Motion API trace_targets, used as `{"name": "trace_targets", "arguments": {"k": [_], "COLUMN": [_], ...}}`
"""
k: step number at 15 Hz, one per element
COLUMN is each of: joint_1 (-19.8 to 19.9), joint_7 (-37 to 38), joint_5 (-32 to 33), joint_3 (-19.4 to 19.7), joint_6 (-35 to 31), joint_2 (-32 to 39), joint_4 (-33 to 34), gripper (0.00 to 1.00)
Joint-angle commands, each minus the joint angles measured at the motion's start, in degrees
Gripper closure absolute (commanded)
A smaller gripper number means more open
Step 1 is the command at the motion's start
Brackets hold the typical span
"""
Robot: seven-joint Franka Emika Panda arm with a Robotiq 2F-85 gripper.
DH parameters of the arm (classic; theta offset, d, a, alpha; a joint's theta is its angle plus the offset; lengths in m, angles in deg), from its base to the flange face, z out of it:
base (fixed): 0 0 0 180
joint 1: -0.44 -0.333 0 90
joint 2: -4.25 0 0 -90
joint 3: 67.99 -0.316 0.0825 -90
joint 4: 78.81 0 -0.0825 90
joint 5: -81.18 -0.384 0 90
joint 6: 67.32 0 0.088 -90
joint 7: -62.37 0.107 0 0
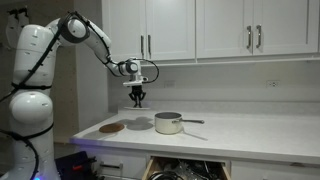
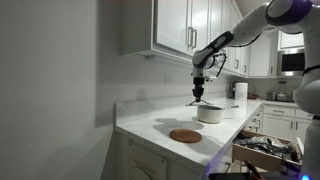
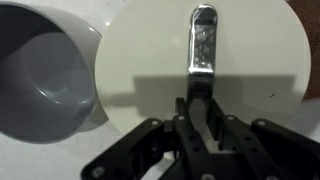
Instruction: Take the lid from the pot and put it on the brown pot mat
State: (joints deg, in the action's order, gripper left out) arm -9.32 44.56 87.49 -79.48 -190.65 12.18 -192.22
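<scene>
The pot point(image 1: 168, 123) is cream-white outside and dull grey inside. The lid point(image 3: 250, 60) is pale cream with a shiny chrome knob point(image 3: 203, 40). The mat point(image 1: 112, 127) is reddish-brown on the white worktop point(image 1: 250, 135). The gripper point(image 3: 203, 98) is black and the arm point(image 1: 90, 32) is white.

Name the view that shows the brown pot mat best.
An exterior view: the brown pot mat lies whole in the foreground. In an exterior view the brown pot mat looks smaller. The wrist view misses it.

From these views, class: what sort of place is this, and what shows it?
Probably a home kitchen: white wall cabinets, a pale countertop, a pot on it, an open drawer below.
</scene>
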Motion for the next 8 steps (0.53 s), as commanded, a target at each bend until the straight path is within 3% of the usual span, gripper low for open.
{"name": "trace_targets", "arguments": {"k": [1, 8], "joint_1": [-1.06, -2.84], "joint_7": [-2.86, -8.59], "joint_5": [0.39, -1.69], "joint_3": [-1.06, -3.48], "joint_6": [-1.18, -3.93], "joint_2": [-4.06, -5.61], "joint_4": [-4.01, -7.61], "gripper": [0.94, 0.94]}}
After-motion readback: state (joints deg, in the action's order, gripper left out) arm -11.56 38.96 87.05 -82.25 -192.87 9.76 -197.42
